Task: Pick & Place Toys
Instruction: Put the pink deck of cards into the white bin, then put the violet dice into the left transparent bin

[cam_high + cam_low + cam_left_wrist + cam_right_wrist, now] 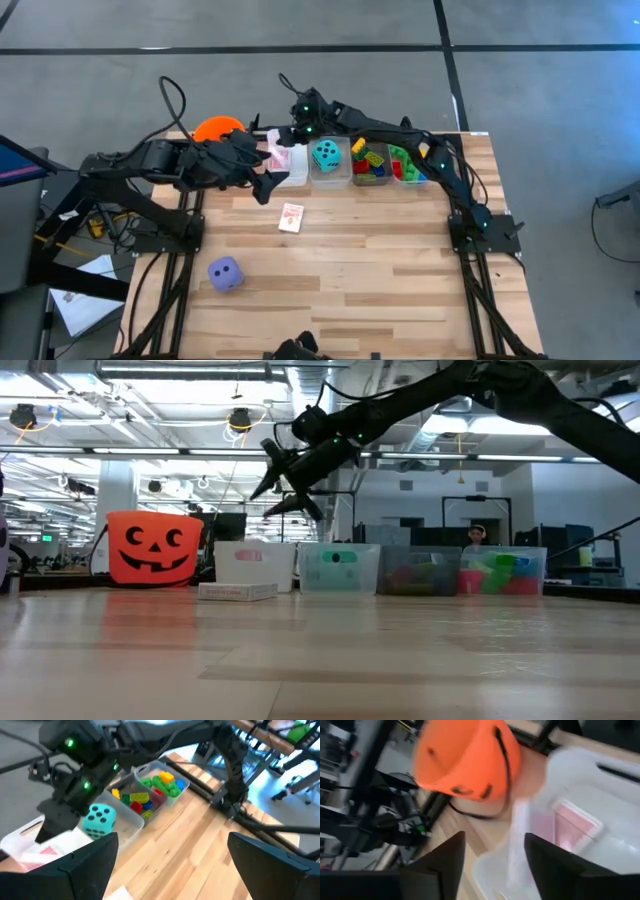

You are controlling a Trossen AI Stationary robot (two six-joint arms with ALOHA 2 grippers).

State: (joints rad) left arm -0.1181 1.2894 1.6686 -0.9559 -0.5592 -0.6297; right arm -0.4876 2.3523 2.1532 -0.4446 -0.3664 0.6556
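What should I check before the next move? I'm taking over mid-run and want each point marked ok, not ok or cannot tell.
1. Right gripper over the white bin that holds pink cards: ok.
2. Right gripper empty: ok, fingers apart with nothing between them in its wrist view.
3. Left gripper open and empty: ok, it hovers beside the same bin.
4. Arms apart: cannot tell, the two grippers are close together over the bins.
5. Card on the table unobstructed: ok.
6. Purple die on the table unobstructed: ok; teal die already binned.
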